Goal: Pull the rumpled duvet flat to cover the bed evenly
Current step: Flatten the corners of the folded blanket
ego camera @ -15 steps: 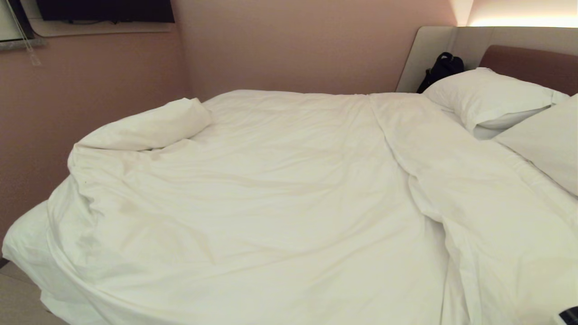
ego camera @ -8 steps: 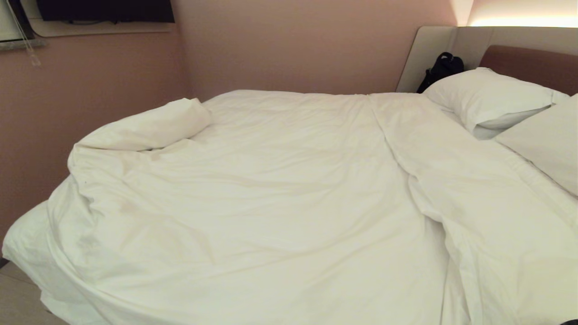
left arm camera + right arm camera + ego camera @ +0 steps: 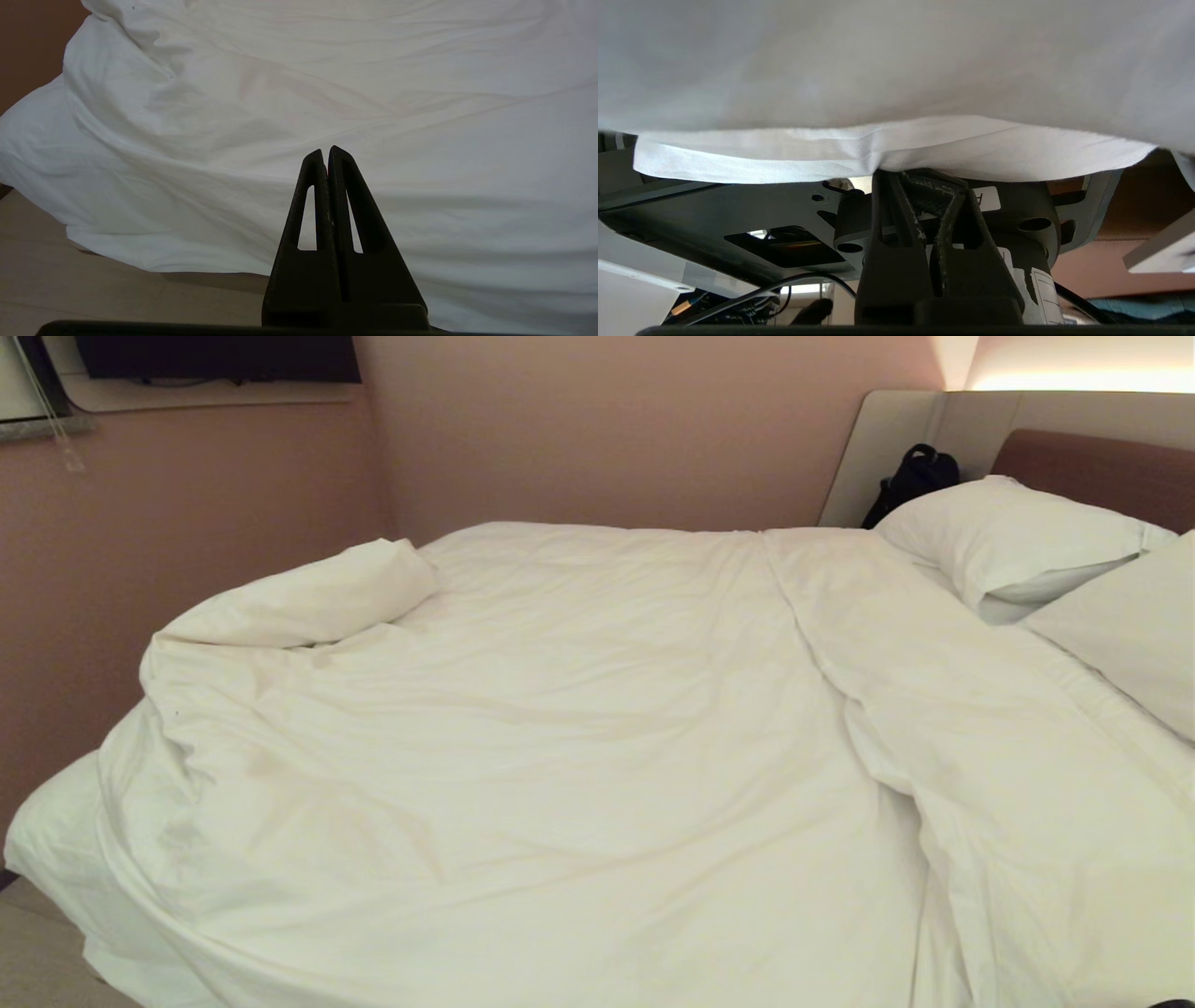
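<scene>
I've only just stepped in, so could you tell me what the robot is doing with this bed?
It is making the bed. The white duvet covers most of it but lies creased, with one far corner bunched up by the wall. The right gripper is shut on the duvet's near edge, down below the head camera's view. The left gripper hangs shut and empty over the duvet's near side. Two pillows sit at the headboard.
</scene>
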Tool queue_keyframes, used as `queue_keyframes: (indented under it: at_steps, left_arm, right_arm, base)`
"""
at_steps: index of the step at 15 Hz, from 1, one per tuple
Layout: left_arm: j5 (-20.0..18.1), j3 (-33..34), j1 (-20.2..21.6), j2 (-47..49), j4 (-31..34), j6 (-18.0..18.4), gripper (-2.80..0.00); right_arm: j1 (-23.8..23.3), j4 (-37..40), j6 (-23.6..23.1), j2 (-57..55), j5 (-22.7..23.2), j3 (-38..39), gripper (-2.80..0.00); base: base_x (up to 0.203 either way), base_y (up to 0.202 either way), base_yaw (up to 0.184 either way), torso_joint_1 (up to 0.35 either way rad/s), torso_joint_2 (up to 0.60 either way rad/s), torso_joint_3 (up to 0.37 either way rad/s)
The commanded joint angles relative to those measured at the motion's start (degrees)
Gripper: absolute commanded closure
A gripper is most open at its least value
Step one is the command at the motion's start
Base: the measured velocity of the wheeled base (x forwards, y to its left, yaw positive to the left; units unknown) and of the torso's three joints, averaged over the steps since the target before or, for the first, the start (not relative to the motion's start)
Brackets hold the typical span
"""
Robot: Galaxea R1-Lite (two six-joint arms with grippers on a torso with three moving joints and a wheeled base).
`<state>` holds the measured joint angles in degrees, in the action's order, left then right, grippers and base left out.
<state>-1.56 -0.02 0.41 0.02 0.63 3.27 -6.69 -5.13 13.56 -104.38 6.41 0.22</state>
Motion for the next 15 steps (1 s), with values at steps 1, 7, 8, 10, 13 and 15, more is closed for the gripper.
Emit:
queue_keyframes:
  at_steps: [1, 7, 8, 10, 13, 15]
  left_arm:
    - [0.0, 0.0, 0.0, 0.0, 0.0, 0.0, 0.00]
    - [0.0, 0.0, 0.0, 0.0, 0.0, 0.0, 0.00]
    - [0.0, 0.0, 0.0, 0.0, 0.1, 0.0, 0.00]
    - [0.0, 0.0, 0.0, 0.0, 0.0, 0.1, 0.00]
    - [-0.1, 0.0, 0.0, 0.0, 0.0, 0.0, 0.00]
    - [0.0, -0.1, 0.0, 0.0, 0.0, 0.0, 0.00]
  right_arm:
    - [0.0, -29.8, 0.6, 2.2, 0.8, -0.2, 0.00]
    - [0.0, -24.3, 1.5, 21.9, 0.8, -4.6, 0.00]
    - [0.0, -17.9, 1.6, 28.1, 1.0, -7.7, 0.00]
    - [0.0, -0.7, 2.1, 39.5, 2.9, -17.2, 0.00]
    - [-0.2, 22.5, 2.9, 46.0, 5.8, -30.5, 0.00]
    - [-0.3, 23.1, 3.0, 46.4, 6.5, -30.9, 0.00]
  base:
    - [0.000, 0.000, 0.000, 0.000, 0.00, 0.000]
    - [0.000, 0.000, 0.000, 0.000, 0.00, 0.000]
    - [0.000, 0.000, 0.000, 0.000, 0.00, 0.000]
    - [0.000, 0.000, 0.000, 0.000, 0.00, 0.000]
    - [0.000, 0.000, 0.000, 0.000, 0.00, 0.000]
    - [0.000, 0.000, 0.000, 0.000, 0.00, 0.000]
